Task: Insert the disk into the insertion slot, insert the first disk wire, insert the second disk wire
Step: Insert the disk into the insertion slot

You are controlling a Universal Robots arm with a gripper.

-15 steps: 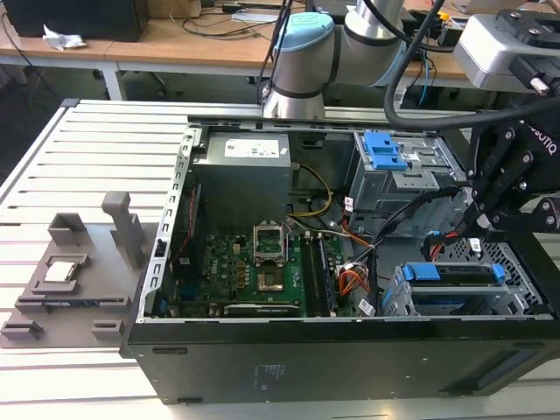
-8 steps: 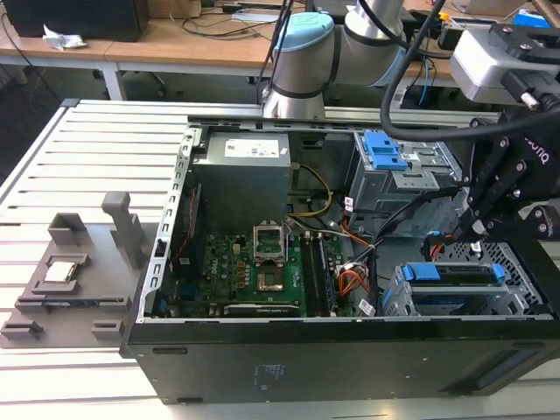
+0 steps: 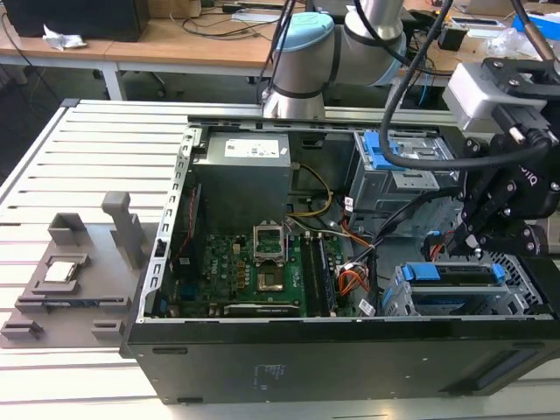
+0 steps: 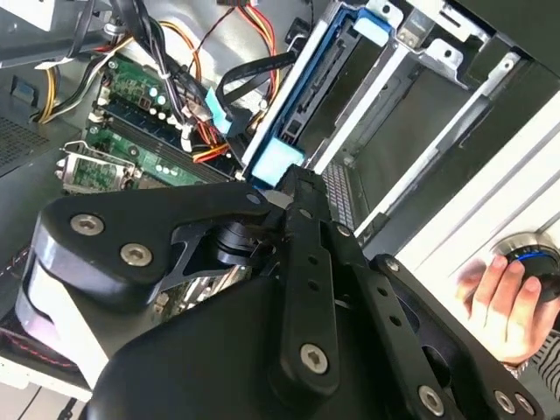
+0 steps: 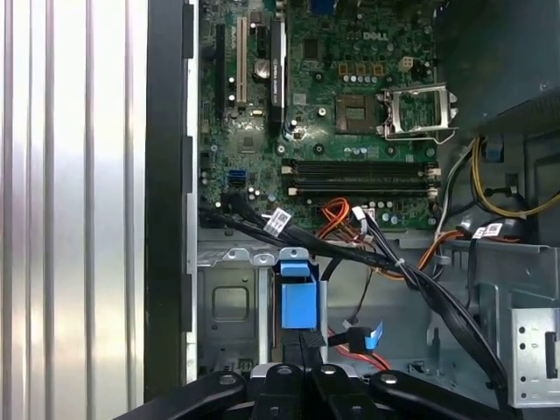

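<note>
The disk (image 3: 453,276), grey in its blue frame, lies inside the insertion slot (image 3: 455,303), the low silver cage at the case's front corner on the exterior view's right. In both wrist views the disk (image 5: 296,302) (image 4: 319,87) sits edge-on between the cage walls. My gripper (image 3: 461,248) hangs just above the cage. Its black fingers (image 5: 302,354) are pressed together, with the tips (image 4: 297,182) above the blue frame (image 4: 282,162). Nothing shows between them. A loose cable with a blue connector (image 5: 363,334) (image 4: 217,114) lies beside the cage.
A taller grey cage with a blue latch (image 3: 394,162) stands behind the slot. The motherboard (image 3: 254,271), power supply (image 3: 241,179) and bundled wires (image 5: 385,262) fill the case. A hand (image 4: 494,297) rests outside the case wall. A grey fixture (image 3: 66,271) sits on the slatted table.
</note>
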